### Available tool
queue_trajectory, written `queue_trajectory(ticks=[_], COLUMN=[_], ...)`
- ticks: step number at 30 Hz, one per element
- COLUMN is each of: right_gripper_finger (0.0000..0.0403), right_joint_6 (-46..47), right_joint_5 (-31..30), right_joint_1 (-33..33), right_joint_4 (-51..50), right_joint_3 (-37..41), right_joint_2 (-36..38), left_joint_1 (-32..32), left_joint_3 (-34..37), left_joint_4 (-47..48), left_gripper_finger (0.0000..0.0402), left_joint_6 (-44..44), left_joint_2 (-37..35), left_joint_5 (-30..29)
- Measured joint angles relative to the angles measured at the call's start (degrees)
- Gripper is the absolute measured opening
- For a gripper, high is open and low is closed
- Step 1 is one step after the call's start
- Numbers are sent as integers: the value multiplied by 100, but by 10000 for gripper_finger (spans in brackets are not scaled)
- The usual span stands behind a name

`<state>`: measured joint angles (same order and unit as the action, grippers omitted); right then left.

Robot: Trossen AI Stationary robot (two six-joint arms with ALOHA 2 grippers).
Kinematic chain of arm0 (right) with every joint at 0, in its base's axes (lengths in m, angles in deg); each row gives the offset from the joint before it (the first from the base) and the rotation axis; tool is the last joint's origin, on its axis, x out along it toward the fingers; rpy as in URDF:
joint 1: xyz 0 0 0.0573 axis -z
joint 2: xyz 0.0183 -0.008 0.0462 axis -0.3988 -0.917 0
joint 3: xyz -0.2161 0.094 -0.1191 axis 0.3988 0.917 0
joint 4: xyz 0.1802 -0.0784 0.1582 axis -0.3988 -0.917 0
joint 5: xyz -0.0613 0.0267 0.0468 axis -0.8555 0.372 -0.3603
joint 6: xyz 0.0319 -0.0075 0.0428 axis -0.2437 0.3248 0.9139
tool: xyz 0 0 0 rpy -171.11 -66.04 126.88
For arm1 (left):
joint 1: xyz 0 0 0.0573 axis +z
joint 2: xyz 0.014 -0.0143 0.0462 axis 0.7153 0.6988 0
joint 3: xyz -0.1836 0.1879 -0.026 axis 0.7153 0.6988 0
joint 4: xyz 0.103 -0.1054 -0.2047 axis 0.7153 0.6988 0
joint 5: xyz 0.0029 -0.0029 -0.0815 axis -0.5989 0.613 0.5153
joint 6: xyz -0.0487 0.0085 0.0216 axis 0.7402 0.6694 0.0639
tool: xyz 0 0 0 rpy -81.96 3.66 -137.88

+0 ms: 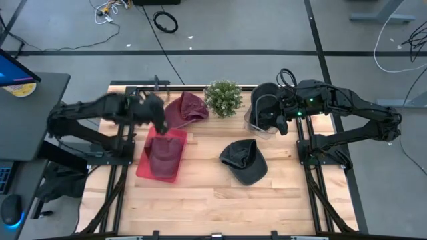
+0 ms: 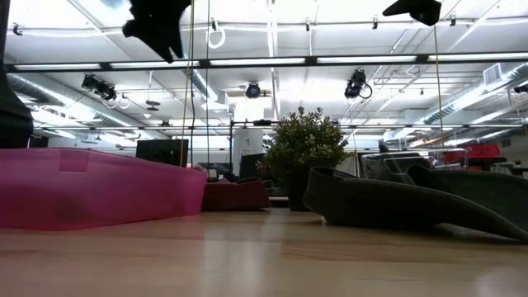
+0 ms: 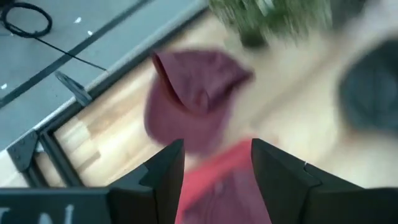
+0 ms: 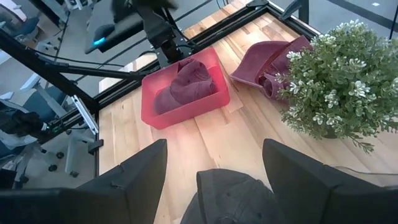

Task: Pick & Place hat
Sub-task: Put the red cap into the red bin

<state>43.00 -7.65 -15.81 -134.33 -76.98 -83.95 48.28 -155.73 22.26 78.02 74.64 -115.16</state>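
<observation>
One maroon hat (image 1: 187, 108) lies on the table beside the plant and shows again as the maroon hat (image 3: 194, 93). Another maroon hat (image 1: 165, 156) sits inside the red bin (image 1: 143, 163). A dark grey hat (image 1: 243, 161) rests brim-down on the wood near the middle. My left gripper (image 3: 216, 144) hangs open above the red bin's far edge, just short of the loose maroon hat. My right gripper (image 4: 214, 144) is open and raised over the clear bin (image 1: 252, 125). The dark grey hat (image 4: 231, 198) shows below its fingers.
A potted plant (image 1: 223, 98) stands at the table's far edge between the two arms. The clear bin sits under the right arm at the far right. Bare wood stretches along the near half of the table (image 1: 213, 200). In the low view both grippers are high above the tabletop.
</observation>
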Motion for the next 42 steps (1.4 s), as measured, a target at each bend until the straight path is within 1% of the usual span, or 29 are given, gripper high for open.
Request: queue_trajectory(ticks=[3,7,9,12,15,19,23,27,30,36,42], right_gripper_finger=[267,267,267,267,267,267,267,267,267,267,267], right_joint_6=[-72,-95,-97,-117,-119,-123,-123,-115,-97,-56,42], right_joint_5=[0,0,0,0,0,0,0,0,-1,-2,-2], right_joint_1=[-1,-1,1,1,1,1,-1,0,1,1,-1], right_joint_4=[103,142,151,174,172,171,169,177,235,239,243], right_joint_3=[0,0,0,0,0,0,0,0,0,0,0], right_joint_2=[0,0,0,0,0,0,0,0,0,0,0], left_joint_1=[804,1806,2216,2751,3243,3715,4006,4194,4237,4262,4262], left_joint_3=[2,2,7,7,7,7,7,7,7,7,7], left_joint_4=[-421,-576,-562,-569,-572,-645,-812,-915,-993,-1005,-1350], left_gripper_finger=[189,189,189,189,189,198,214,231,242,249,250], left_joint_6=[-413,-955,-1209,-1556,-1837,-2135,-2204,-2421,-2665,-3297,-3643], left_joint_2=[-18,172,327,541,828,1267,1695,2101,2406,2927,3270], left_joint_5=[240,831,1034,1223,1542,1805,1969,2414,2623,2672,2887])
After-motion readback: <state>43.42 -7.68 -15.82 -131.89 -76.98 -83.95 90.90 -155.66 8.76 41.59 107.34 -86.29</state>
